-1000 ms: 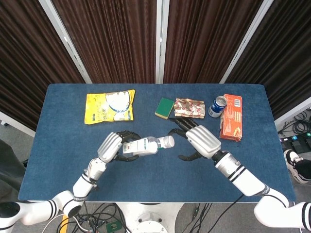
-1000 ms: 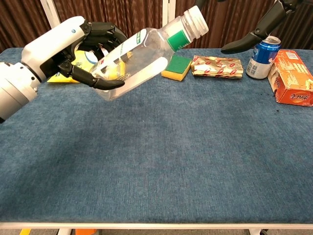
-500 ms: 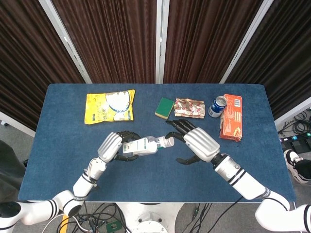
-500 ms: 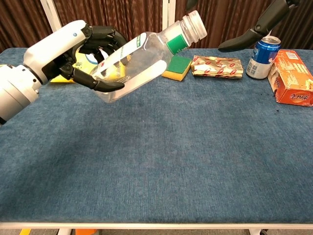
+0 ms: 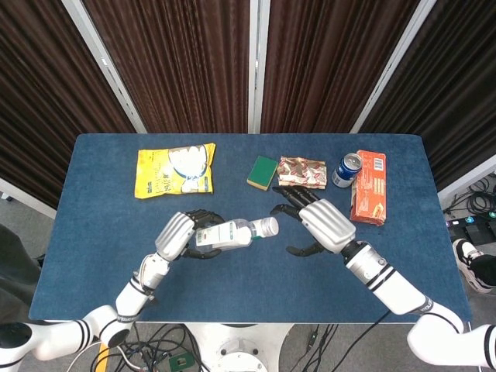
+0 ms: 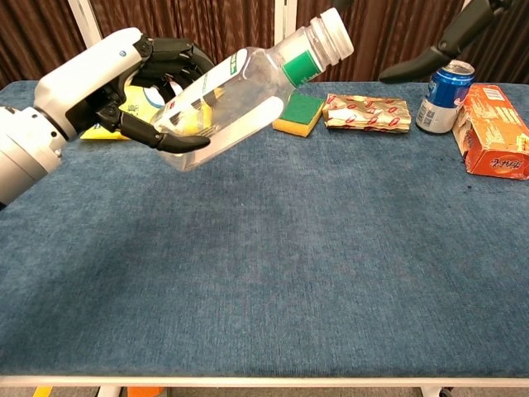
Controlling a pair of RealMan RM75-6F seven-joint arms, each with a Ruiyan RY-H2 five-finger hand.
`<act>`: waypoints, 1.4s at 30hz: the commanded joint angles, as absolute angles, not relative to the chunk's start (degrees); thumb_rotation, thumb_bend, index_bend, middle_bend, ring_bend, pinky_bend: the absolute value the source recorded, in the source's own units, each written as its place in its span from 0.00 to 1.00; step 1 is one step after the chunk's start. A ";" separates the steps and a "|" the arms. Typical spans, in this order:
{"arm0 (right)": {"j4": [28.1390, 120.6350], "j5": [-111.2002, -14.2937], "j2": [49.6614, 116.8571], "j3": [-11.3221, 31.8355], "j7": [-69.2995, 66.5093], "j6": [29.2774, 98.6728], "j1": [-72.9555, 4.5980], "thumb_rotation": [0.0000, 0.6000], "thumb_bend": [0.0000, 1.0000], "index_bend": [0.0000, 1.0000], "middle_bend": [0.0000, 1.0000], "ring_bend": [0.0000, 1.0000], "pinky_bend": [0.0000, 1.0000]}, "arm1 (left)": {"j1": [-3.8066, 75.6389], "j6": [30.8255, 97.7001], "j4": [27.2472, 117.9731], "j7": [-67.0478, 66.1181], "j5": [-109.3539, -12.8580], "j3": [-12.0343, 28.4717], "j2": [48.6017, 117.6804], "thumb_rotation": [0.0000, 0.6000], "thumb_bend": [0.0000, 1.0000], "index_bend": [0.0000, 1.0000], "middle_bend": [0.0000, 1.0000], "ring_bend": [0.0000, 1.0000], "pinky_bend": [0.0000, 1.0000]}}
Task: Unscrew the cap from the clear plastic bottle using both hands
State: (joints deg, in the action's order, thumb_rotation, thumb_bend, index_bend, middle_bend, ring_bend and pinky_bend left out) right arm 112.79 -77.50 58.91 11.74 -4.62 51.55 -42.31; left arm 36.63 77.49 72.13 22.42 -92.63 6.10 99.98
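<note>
A: Status on clear plastic bottle?
B: Held off the table by left hand, fingers wrapped round lower body. Tilted, neck pointing up and to the right. White cap on. Green label band just below neck. Looks empty; clear wall shows nothing inside.

A: In head view?
B: Same bottle lying across left hand, cap toward right hand. Left of centre, near side of table.

A: Right hand?
B: Right hand just right of cap, apart from it, no contact seen. Fingers spread wide, slightly curled, holding nothing. Chest view catches only dark fingertips at top right.

A: Other containers?
B: Blue can standing upright far right, top closed as far as can be seen; contents can't tell. Orange box lying flat just right of can, touching or nearly so, closed.

A: Rest?
B: Yellow snack bag far left, sealed. Green-yellow sponge far centre. Gold-red wrapped pack between sponge and can.
</note>
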 commanded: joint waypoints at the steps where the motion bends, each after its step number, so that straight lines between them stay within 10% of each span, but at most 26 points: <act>1: 112.68 -77.03 59.11 11.52 -4.09 50.93 -42.64 1.00 0.10 0.27 0.02 0.00 0.00 | 36.61 77.39 72.15 22.29 -92.62 6.00 100.00 1.00 0.35 0.50 0.49 0.42 0.53; 42: 112.60 -81.22 60.85 12.20 -4.23 56.65 -41.26 1.00 0.14 0.27 0.05 0.00 0.00 | 36.42 78.09 72.06 23.00 -92.92 6.03 100.71 1.00 0.35 0.50 0.49 0.42 0.53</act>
